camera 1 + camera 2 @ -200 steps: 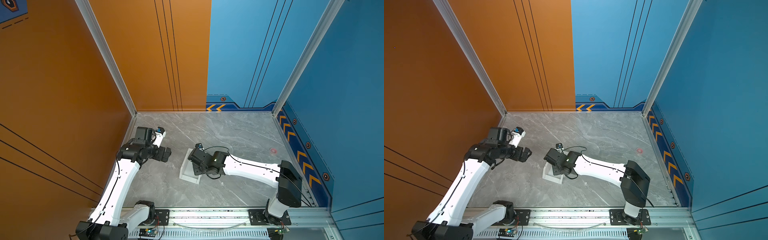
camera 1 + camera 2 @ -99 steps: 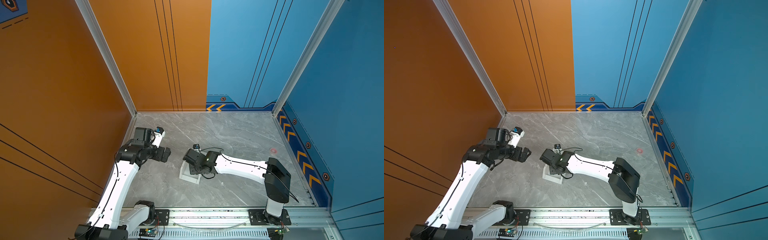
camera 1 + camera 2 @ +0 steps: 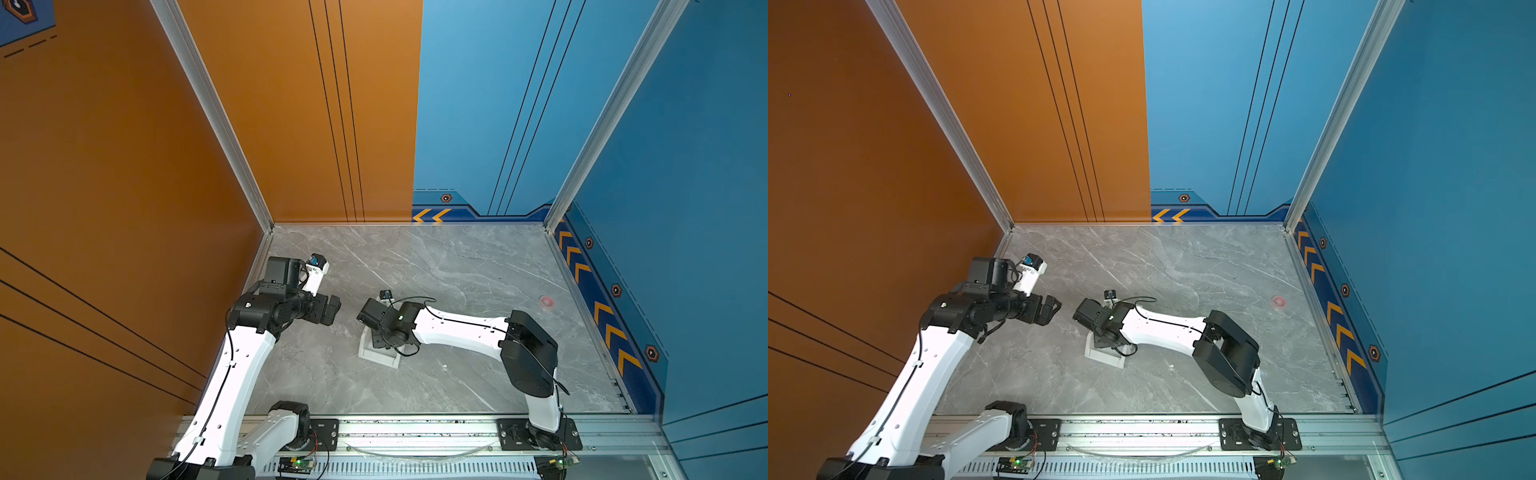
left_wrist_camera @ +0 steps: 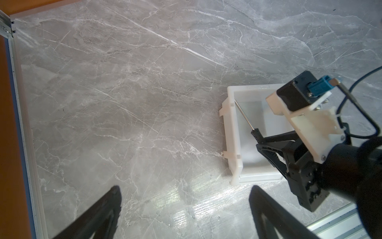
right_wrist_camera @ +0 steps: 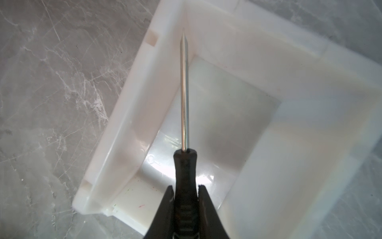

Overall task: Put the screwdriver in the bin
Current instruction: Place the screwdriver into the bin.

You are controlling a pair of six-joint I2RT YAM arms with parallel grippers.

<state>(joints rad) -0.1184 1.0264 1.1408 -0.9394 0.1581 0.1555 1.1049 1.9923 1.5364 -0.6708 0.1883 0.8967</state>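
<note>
Toward the front edge of the table [image 3: 457,270], somewhat nearer its left edge than its right, the bin [image 3: 376,355] stands with the right arm's wrist reaching over it in both top views; the right gripper [image 5: 186,188] has its jaws pressed together on the black ribbed handle of the screwdriver [image 5: 186,165], so pick-up and carry look done; by my reading the task is in its last stretch, with only the lowering and letting go left, since the tool is clamped and not lying on the bin's floor. From the left wrist view the screwdriver [image 4: 247,120] slants across the open top of the bin [image 4: 233,144], handle over the interior and tip reaching toward one inner corner by the rim; whether that tip touches the wall or hangs just clear of it I cannot tell, as the white plastic gives little contrast there. It is a slim tool: thin, straight, grey metal shaft ending in a fine point, and a narrow dark handle with cross ribs where the fingers grip it; the bin's walls [image 5: 134,115] are plain white and its floor glossy, with nothing else inside. Beside the bin toward the table's left edge, the left gripper [image 4: 184,191] hangs above bare table with its jaws spread and empty.
</note>
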